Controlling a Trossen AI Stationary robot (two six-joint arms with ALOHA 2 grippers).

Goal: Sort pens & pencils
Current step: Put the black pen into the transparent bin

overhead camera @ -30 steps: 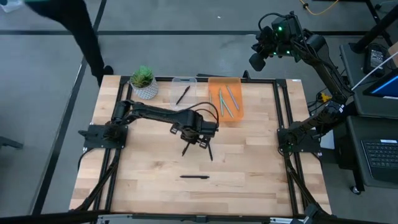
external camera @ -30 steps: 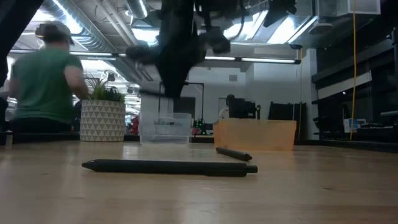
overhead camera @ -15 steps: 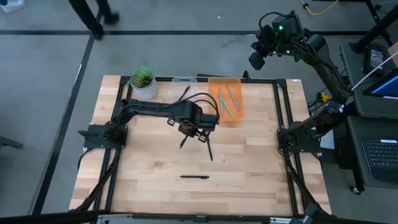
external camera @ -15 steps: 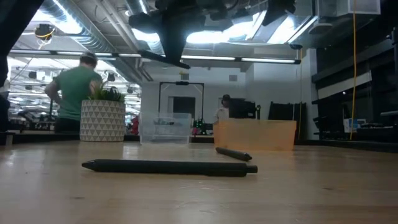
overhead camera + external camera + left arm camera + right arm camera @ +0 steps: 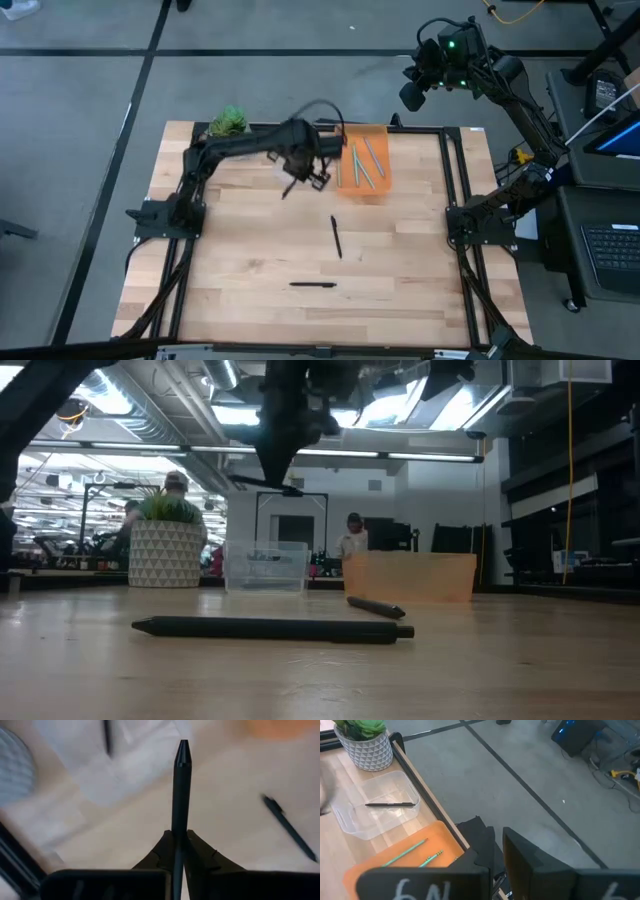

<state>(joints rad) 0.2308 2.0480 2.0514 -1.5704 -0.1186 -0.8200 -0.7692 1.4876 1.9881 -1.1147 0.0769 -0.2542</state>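
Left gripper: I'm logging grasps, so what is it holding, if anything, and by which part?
The left gripper holds a black pen near one end; the rest juts forward to its tip. The right gripper holds nothing.

Two dark jointed arms, looping black cable on the left arm (image 5: pixel 235 150), green light on the right arm (image 5: pixel 500 80)

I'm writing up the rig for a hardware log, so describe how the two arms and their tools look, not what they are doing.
Both arms are dark, jointed links on black bases bolted at the table's side edges. The left arm's tool has two black tapered fingers below a boxy wrist block, and a thin black cable loops above its wrist. The right arm's tool is bulkier, with a green indicator light near its wrist, and white handwritten marks show on its wrist block.
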